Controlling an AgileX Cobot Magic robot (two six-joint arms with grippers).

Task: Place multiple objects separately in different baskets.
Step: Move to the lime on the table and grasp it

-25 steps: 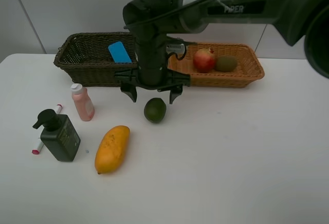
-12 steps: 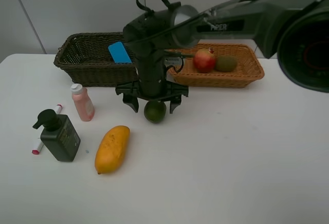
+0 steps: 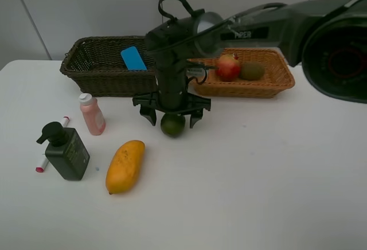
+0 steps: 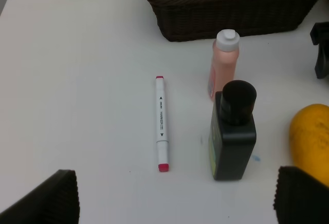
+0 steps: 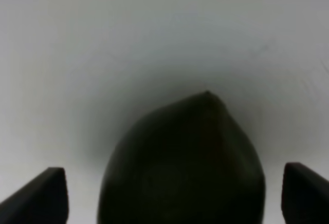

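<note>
Lime (image 3: 172,124) sits between the right gripper's (image 3: 172,118) wide-spread jaws, not grasped!
Its arm (image 3: 269,23) reads "PIPER"; left gripper (image 4: 175,198), jaws apart and empty, faces marker (image 4: 161,124) and pump bottle (image 4: 234,131).

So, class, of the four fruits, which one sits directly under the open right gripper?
The green lime, between the right gripper's spread jaws. The yellow mango lies apart; the red pomegranate and kiwi sit in the orange-tan basket.
</note>
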